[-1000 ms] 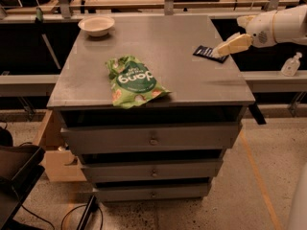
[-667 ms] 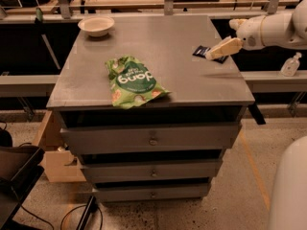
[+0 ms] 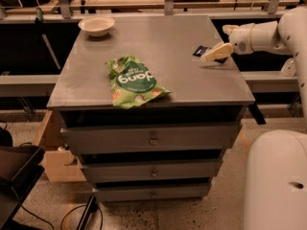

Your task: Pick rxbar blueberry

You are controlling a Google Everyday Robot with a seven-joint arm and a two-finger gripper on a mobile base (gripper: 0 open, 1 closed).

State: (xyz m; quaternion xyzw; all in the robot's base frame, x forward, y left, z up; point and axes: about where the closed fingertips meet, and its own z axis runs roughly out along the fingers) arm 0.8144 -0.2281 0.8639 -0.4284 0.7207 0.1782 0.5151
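**Camera view: gripper down at the rxbar near the right edge of the cabinet**

So the gripper [image 3: 209,57] is reaching in from the right side, low over the grey cabinet top [image 3: 168,37], with its cream-coloured tip pointing left. It's wide open, and it isn't clamped on anything. The white arm [image 3: 259,34] behind it runs off to the right edge of the shot.

The rxbar blueberry [image 3: 200,50] is right there at the tip: a small flat dark navy wrapper lying on the top, close to the right edge. The gripper covers its middle, so only the left part and a bit of the right end show. Can't say if they're actually touching or if the gripper is just above it.

Further out, a green snack bag [image 3: 132,82] lies flat near the front edge, left of centre and well apart from the bar. A pale bowl [image 3: 96,25] sits upright in the back left corner. Below the top are three shut drawers [image 3: 153,140], and the robot's big white base [image 3: 276,181] fills the bottom right corner.
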